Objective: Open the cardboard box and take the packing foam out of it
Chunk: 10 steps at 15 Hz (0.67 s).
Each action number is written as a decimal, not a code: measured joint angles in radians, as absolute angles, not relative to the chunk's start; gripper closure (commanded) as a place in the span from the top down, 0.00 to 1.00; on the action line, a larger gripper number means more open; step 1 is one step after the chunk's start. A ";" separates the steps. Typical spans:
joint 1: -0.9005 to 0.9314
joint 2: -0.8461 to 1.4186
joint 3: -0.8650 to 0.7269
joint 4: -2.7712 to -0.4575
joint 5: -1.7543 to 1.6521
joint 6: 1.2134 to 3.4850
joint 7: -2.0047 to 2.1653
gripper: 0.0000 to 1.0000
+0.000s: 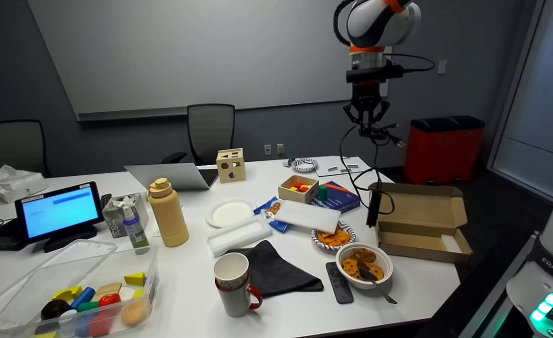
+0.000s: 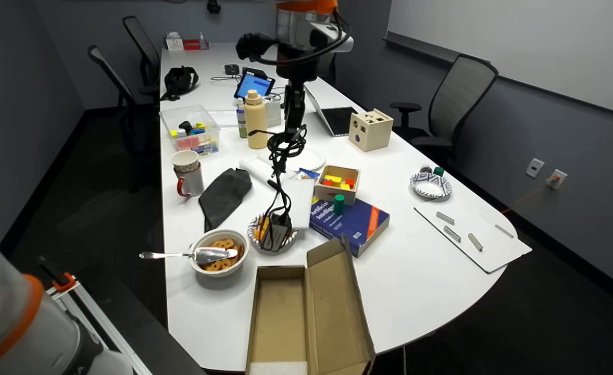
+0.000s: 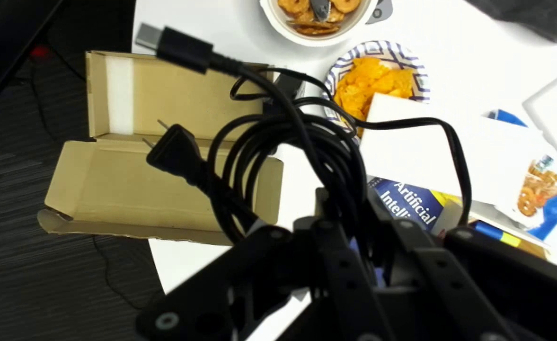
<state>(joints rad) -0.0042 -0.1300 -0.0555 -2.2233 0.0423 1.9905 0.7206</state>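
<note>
The brown cardboard box [image 1: 419, 206] lies open at the table's end, its lid folded back; it also shows in an exterior view [image 2: 337, 312] and the wrist view [image 3: 164, 184]. A small white foam piece [image 3: 119, 94] sits at one end inside it. Two longer white foam slabs lie on the table: one [image 1: 308, 216] against the chip plate and book, one [image 1: 241, 235] beside the black cloth. My gripper [image 1: 365, 132] is high above the table, shut on a coiled black cable [image 3: 278, 132]. A black power adapter [image 2: 276, 234] hangs from the cable, close to the box in the wrist view.
A pretzel bowl [image 1: 387, 272] with a utensil and a patterned chip plate [image 3: 341, 78] stand near the box. A blue book [image 2: 353, 229], a wooden tray of blocks [image 1: 290, 193] and a round white plate [image 1: 214, 220] lie beyond. A mug and a tall bottle [image 1: 168, 216] stand farther off.
</note>
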 measured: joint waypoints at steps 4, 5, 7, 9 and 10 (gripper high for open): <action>-0.010 -0.096 -0.051 -2.222 0.061 2.105 0.782 0.05; -0.012 -0.082 -0.051 -2.219 0.061 2.132 0.796 0.05; -0.017 -0.049 -0.051 -2.207 0.059 2.177 0.822 0.05; -0.022 -0.013 -0.052 -2.195 0.055 2.216 0.845 0.05; -0.024 0.006 -0.053 -2.190 0.055 2.232 0.855 0.05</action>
<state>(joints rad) -0.0243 0.0060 -0.0530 -2.1898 0.0549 2.2323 0.8545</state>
